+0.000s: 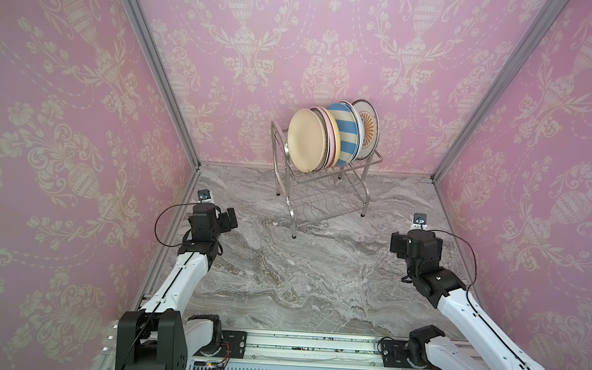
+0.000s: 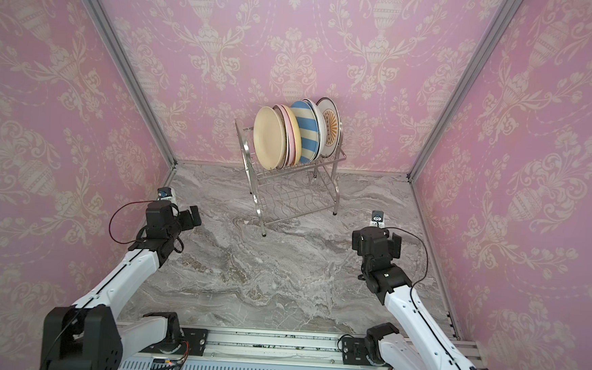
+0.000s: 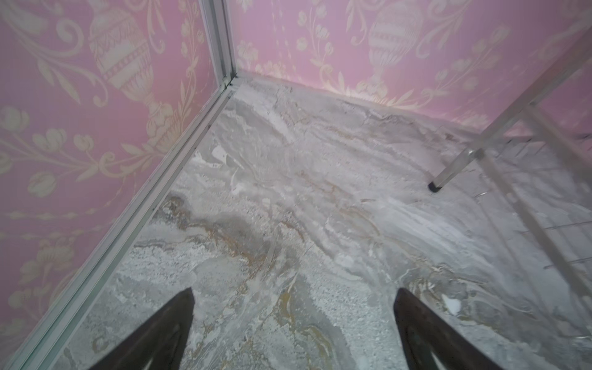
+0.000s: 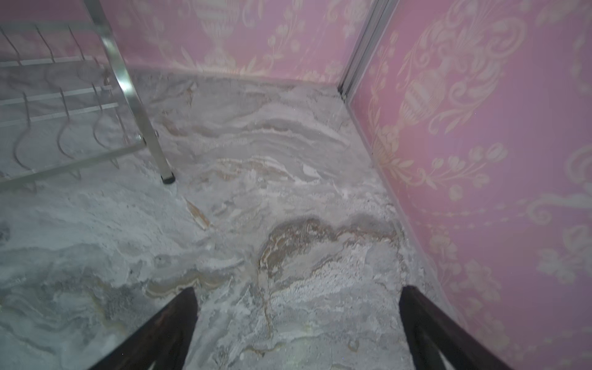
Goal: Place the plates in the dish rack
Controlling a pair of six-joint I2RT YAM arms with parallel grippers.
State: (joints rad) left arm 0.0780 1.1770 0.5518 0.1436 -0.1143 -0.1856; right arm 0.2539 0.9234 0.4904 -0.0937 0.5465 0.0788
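The plates stand on edge in the upper tier of the dish rack, against the back wall. They are packed close and lean together toward the left in both top views. A cream plate is at the front of the row. Behind it come a pink plate, a yellow plate, a blue-white striped plate and, at the far end, an orange sunburst plate. Thin rims of others show between these, too narrow to tell apart, so I cannot count them all. The lower tier holds nothing, and no plate lies on the marble table. Loading looks finished, or very nearly.

The left claw has its fingers spread wide over bare table and grips nothing. The right claw is the same, fingers well apart and nothing between them. Both sit well apart from the plates, with the rack off to one side in each wrist view.

The plates look like glazed ceramic: probably stiff, fairly heavy, smooth enough to slip, and likely to chip if knocked. If one needed reseating, the upper rim that stands clear of the wires is the place to pinch it. The cream plate and the sunburst plate, at the ends of the row, offer the freest edges. The middle plates sit too tight for a finger to slide between without nudging a neighbour.
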